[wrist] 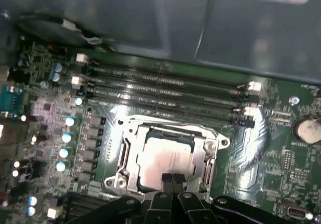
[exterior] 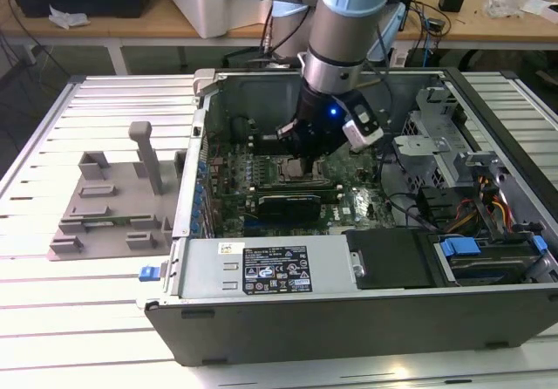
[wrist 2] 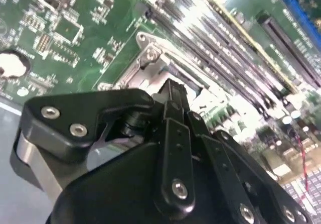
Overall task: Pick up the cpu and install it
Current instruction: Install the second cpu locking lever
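Pale ribbed metal surface (exterior: 78, 319), open computer case (exterior: 349, 319) lying on its side across the middle and the exterior view's right, grey plastic tray with upright posts (exterior: 113, 206) resting near the exterior view's left edge, small blue clip (exterior: 150, 273) just beside the case's lower corner.

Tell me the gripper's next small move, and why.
Probably lift straight up a little. The cpu lies flat inside the socket frame, and in the first wrist view the gripper is shut over its near edge, apparently holding nothing.
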Tool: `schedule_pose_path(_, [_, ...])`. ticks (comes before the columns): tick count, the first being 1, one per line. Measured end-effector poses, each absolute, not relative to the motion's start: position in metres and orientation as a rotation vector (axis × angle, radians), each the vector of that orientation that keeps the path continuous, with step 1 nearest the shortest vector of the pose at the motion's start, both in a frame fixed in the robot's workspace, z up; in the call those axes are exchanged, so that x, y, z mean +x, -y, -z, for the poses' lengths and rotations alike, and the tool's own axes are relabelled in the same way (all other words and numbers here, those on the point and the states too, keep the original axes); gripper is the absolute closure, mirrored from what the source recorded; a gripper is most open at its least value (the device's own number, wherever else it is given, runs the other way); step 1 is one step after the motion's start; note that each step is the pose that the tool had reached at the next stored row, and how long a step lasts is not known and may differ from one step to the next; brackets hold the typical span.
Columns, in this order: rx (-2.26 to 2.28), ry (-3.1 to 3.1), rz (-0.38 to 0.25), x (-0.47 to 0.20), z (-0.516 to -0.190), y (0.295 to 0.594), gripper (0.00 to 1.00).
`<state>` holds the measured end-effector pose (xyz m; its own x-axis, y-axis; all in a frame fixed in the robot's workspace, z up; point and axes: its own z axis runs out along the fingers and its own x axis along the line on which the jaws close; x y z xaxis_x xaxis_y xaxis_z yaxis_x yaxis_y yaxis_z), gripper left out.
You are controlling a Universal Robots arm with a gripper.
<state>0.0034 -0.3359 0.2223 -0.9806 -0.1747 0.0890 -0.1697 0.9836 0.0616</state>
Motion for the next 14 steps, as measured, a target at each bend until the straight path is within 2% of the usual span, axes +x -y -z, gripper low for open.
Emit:
schedule_pose_path(7, [0.264,3.035,0.082,0.003,-0.269,0.336,0.89])
schedule_pose_path(14, [0.264,3.035,0.087,0.003,-0.274,0.336,0.89])
